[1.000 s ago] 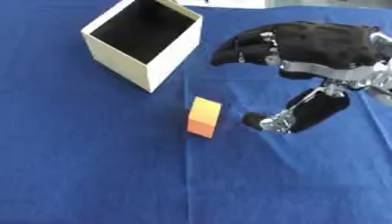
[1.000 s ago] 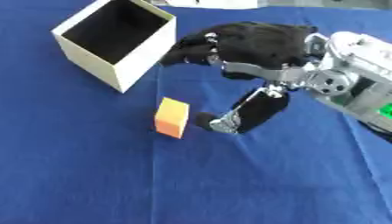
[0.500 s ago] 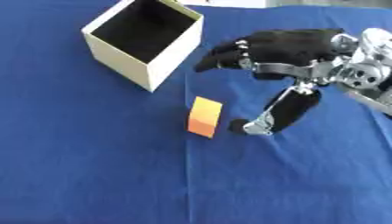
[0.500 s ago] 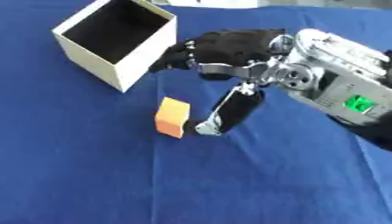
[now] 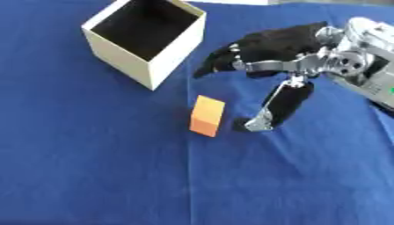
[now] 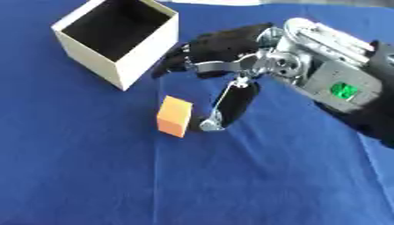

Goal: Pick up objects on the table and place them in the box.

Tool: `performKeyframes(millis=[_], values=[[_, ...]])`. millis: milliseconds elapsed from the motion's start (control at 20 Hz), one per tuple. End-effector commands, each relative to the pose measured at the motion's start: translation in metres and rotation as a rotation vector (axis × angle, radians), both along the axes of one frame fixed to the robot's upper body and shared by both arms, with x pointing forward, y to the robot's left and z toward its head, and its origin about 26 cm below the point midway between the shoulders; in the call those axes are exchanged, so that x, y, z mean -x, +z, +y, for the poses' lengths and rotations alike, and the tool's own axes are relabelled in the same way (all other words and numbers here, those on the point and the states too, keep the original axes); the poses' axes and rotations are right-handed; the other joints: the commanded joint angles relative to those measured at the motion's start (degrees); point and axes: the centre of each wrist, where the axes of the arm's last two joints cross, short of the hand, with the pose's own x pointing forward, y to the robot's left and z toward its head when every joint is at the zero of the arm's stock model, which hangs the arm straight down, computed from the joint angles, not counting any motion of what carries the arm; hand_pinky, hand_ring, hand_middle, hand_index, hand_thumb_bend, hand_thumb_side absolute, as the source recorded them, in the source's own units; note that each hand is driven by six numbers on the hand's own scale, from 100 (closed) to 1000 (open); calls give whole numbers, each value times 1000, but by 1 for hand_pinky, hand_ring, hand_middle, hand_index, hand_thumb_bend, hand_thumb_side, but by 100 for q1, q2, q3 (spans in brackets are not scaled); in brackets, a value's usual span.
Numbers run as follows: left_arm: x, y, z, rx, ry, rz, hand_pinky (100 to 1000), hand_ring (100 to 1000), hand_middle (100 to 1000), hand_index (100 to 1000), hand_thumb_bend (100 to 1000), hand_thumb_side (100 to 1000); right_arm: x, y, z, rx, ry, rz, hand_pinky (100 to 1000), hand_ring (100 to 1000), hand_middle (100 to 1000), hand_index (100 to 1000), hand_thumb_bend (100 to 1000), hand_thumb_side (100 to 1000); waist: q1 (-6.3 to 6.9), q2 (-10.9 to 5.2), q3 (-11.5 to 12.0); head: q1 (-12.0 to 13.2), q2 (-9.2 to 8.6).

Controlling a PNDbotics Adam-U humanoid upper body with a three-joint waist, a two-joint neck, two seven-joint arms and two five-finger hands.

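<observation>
place: unclear | seen: blue cloth-covered table (image 5: 92, 176), open white box, orange block, robot hand

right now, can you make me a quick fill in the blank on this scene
1. The orange block lies on a ____ tablecloth.
2. The open-topped box holds ____.
3. The robot's ____ hand reaches toward the block, its thumb tip beside it.
4. The fingers are spread, so the block is not yet ____.

Missing words: blue; nothing; right; grasped
</observation>
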Motion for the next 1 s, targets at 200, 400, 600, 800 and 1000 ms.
performKeyframes(millis=[200,400,600,800,1000], values=[[1,9,1,-29,-9,-26,498,534,620,704,200,717,-16,12,-1,94,6,-11,949,969,909,989,348,359,16,-48,36,-356,-162],[1,10,0,-30,-10,-28,497,533,620,703,197,717,-19,20,1,131,12,0,948,968,908,990,343,356,25,-1,49,-503,-234],[1,10,-1,-30,-14,-27,498,533,620,703,196,718,-16,26,6,164,21,25,947,967,909,994,338,341,31,39,55,-573,-272],[1,10,-1,-28,-15,-27,498,532,620,703,194,719,-15,23,10,178,30,37,944,962,901,995,342,337,30,59,73,-605,-296],[1,10,-1,-25,-17,-25,499,532,620,703,195,721,-15,20,13,181,34,38,940,960,897,993,345,339,31,70,88,-602,-312]])
